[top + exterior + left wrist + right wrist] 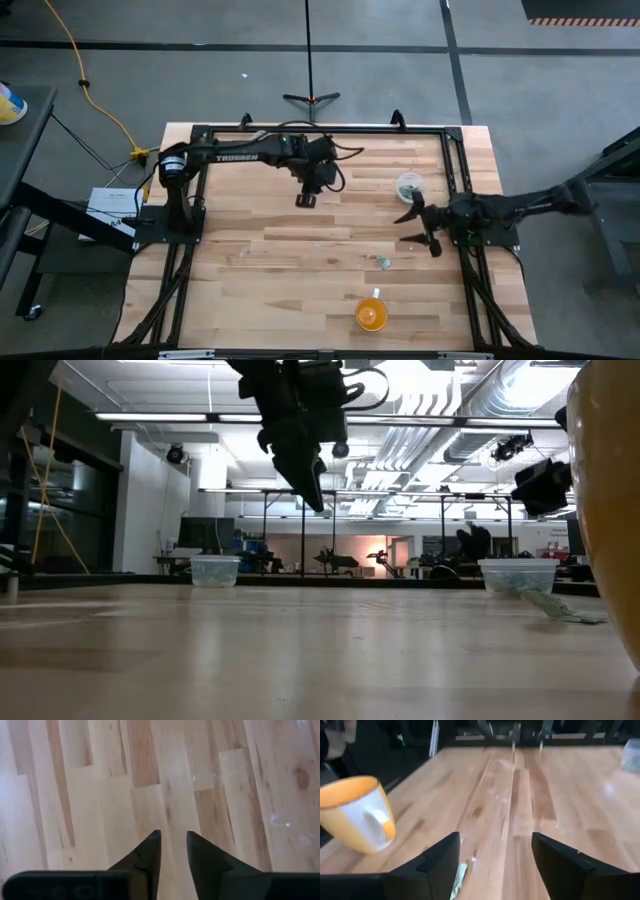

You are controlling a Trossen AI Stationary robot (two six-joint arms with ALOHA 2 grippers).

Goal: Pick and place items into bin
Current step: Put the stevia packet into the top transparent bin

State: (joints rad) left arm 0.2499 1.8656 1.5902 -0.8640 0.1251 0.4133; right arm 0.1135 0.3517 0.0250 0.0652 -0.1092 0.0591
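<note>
One tiny pale green-grey item [383, 262] lies on the wood, near and to the left of my right gripper [412, 228]. In the right wrist view the item [460, 875] shows just beside one finger of the open right gripper [495, 840], which hovers above the table. An orange cup [371, 314] stands toward the near edge. A clear round cup [410, 185] with pale pieces in it stands just beyond the right gripper. My left gripper [305, 200] hangs open over bare wood at the table's middle, high in the low view [310, 490]. Its fingers [173, 845] frame only planks.
The low view shows a second clear cup [215, 570] at far left, hidden under the left arm in the high view. A black frame rail [320, 128] runs round the table. Bare wood lies between the two grippers and toward the near left corner.
</note>
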